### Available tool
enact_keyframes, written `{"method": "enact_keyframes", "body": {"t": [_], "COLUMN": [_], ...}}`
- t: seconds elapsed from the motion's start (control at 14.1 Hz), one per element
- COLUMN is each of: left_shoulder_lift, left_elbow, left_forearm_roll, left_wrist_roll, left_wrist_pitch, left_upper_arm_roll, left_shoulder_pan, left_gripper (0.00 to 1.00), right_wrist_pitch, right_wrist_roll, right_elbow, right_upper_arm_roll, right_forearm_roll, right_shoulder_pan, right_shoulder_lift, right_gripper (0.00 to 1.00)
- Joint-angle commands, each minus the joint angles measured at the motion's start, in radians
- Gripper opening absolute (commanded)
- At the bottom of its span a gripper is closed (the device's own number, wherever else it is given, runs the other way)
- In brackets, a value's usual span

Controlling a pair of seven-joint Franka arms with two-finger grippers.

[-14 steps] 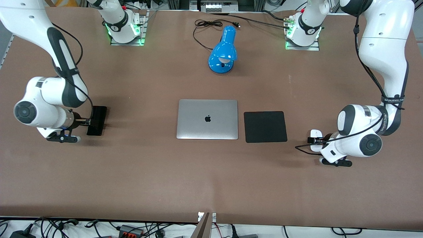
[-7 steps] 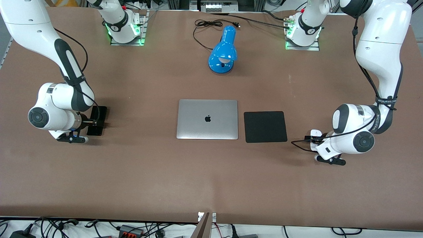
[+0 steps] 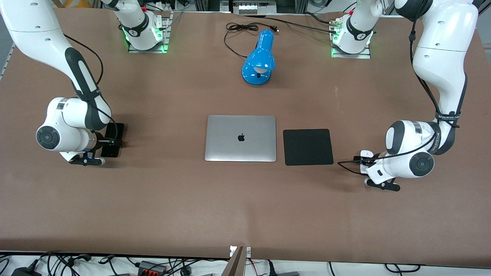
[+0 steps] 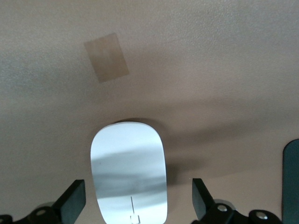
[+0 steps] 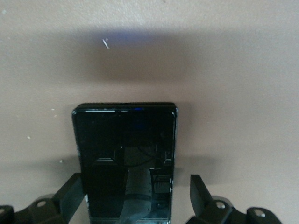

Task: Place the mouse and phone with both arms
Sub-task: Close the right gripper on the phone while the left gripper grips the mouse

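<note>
The worktop (image 3: 245, 211) is matte brown. The glossy black phone (image 3: 114, 139) lies flat near the right arm's edge, between the wide-open right tool (image 5: 136, 198). The smooth white oval mouse (image 4: 129, 171) lies near the left arm's edge, straddled by the wide-open left tool (image 4: 138, 203).
</note>
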Motion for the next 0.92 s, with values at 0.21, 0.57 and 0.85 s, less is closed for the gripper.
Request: {"method": "enact_keyframes", "body": {"t": [0.21, 0.57, 0.85], "left_shoulder_lift": [-0.018, -0.018, -0.038], "left_elbow": [-0.029, -0.029, -0.015], "left_forearm_roll": [0.016, 0.016, 0.014], "left_wrist_roll": [0.018, 0.017, -0.008], "left_wrist_pitch": [0.014, 0.013, -0.018], "left_upper_arm_roll": [-0.001, -0.001, -0.007], "left_shoulder_pan": [0.006, 0.003, -0.008], "left_gripper": [0.9, 0.57, 0.43], "right_wrist_pitch": [0.015, 0.016, 0.007], "right_wrist_roll": [-0.038, -0.038, -0.041], "right_elbow": [-0.006, -0.004, -0.006], "right_upper_arm_roll": [0.023, 0.03, 0.03], "right_forearm_roll": [0.005, 0.061, 0.061], "right_shoulder_pan": [-0.025, -0.024, -0.024], "right_shoulder_lift": [0.01, 0.01, 0.009], "right_gripper": [1.0, 1.0, 0.91]}}
